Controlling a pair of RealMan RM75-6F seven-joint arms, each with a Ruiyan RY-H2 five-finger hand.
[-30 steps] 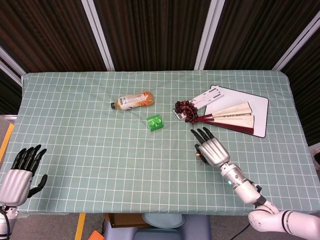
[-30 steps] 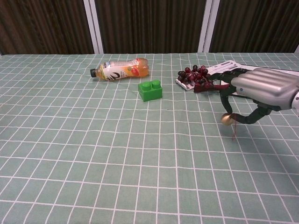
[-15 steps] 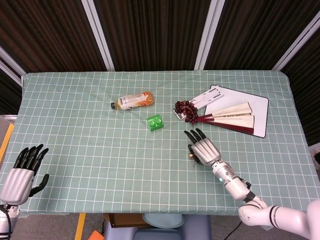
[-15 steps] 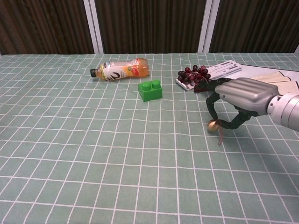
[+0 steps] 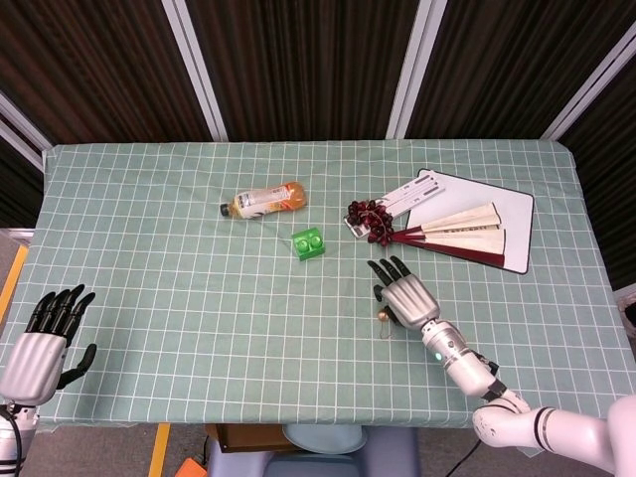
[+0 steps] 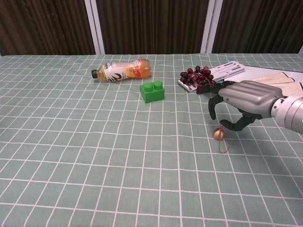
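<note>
Right hand (image 6: 239,106) above a small bell (image 6: 218,134)
Fingers spread, gripping nothing; the round bell may roll off along the table (image 6: 94,156) if nudged.

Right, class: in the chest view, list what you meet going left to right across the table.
Orange drink bottle → green block → bunch of dark grapes → small gold bell → right hand above the cloth.
</note>
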